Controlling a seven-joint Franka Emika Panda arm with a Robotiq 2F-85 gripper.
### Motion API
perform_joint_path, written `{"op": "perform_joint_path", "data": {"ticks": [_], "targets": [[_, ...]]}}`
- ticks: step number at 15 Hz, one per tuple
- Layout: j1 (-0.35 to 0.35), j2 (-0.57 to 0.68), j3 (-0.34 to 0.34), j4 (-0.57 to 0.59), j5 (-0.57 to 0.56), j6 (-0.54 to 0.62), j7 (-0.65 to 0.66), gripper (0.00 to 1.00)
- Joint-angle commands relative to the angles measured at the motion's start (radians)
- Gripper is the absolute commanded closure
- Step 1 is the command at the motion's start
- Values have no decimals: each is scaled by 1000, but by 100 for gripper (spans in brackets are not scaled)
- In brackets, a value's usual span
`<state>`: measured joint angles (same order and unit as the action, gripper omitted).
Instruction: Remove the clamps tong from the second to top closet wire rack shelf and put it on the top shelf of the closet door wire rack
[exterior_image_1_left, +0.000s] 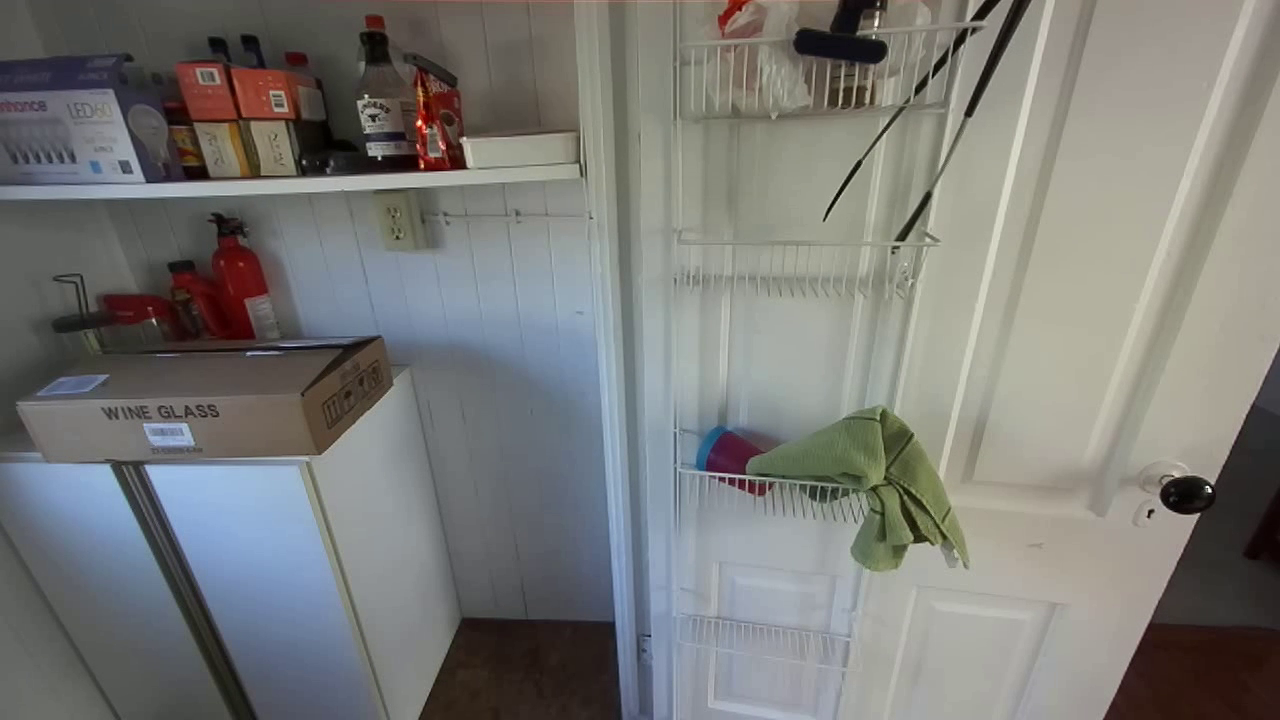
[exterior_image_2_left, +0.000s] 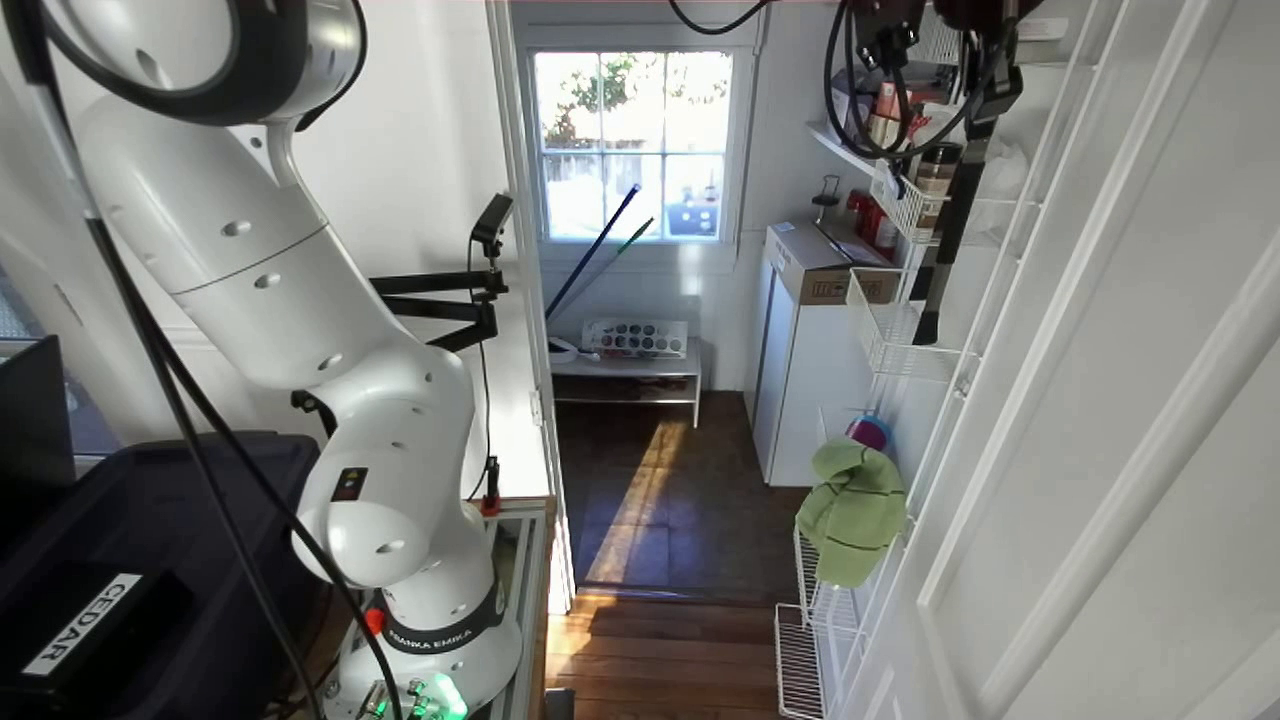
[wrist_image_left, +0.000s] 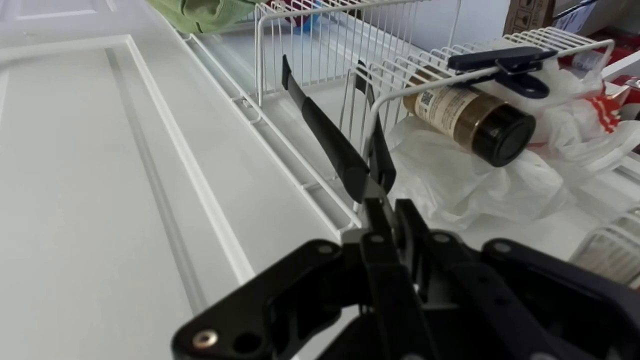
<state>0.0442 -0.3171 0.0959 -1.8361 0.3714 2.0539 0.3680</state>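
Note:
The tongs have black-covered arms and a silver metal body, and show in both exterior views (exterior_image_1_left: 968, 115) (exterior_image_2_left: 962, 190) and the wrist view (wrist_image_left: 332, 145). My gripper (wrist_image_left: 389, 204) is shut on their upper end, which is hidden between the fingers; it also shows in an exterior view (exterior_image_2_left: 990, 100). The tongs hang down, arms spread, at the end of the top wire shelf (exterior_image_1_left: 920, 30). One tip lies at the right end of the second shelf's rail (exterior_image_1_left: 800, 241); I cannot tell whether it touches. The wrist view shows a top shelf wire between the arms.
The top shelf (wrist_image_left: 430, 82) holds a brown spice bottle (wrist_image_left: 470, 117), a white plastic bag (wrist_image_left: 475, 185) and a dark blue clip (wrist_image_left: 500, 65) at its front rail. The white door (wrist_image_left: 125, 175) is beside the tongs. A green towel (exterior_image_1_left: 885, 480) and purple cup (exterior_image_1_left: 735, 460) sit lower.

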Motion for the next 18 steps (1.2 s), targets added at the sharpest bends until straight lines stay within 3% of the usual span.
{"op": "perform_joint_path", "data": {"ticks": [1,10,17,18], "targets": [[9,-19,-3,-24,20,27,14,58],[-11,-54,-28,-8,-3,16,1,0],[-16,-162,-107,43,21,-133,-46,0],[-21,-123,-85,38,4,-87,-31,0]]}}
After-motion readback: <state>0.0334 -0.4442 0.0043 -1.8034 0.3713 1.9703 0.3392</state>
